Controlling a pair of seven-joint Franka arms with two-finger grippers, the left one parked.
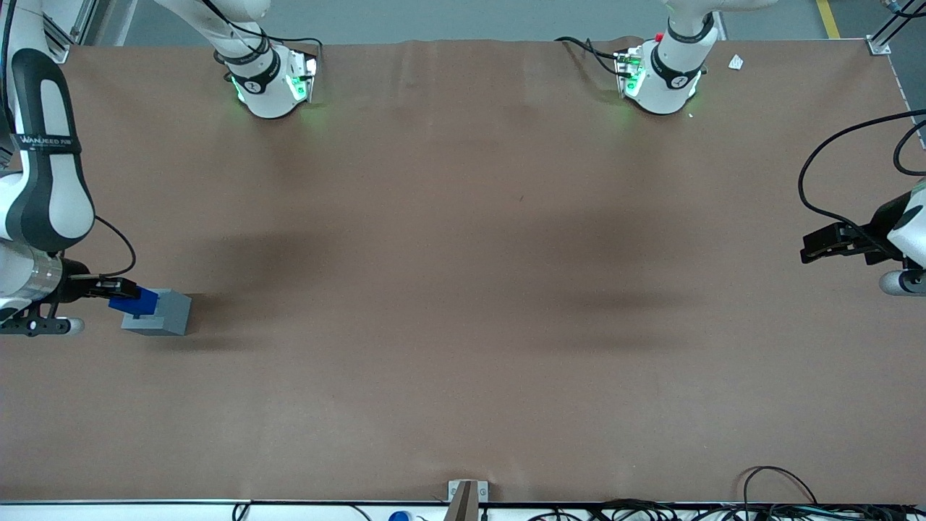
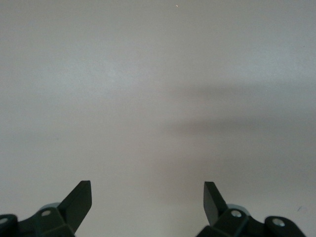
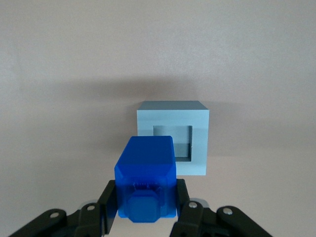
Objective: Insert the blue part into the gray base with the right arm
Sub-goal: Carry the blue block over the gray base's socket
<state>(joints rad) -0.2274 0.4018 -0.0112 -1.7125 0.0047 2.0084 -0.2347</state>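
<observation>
The gray base is a light gray cube on the brown table at the working arm's end. Its square recess faces up and is empty. My right gripper is shut on the blue part and holds it above the base's edge, overlapping the cube's corner. In the right wrist view the blue part sits between the black fingers, rounded stub toward the camera, a little off to one side of the gray base.
The brown table stretches wide around the base. Two arm bases stand at the edge farthest from the front camera. Cables lie along the near edge.
</observation>
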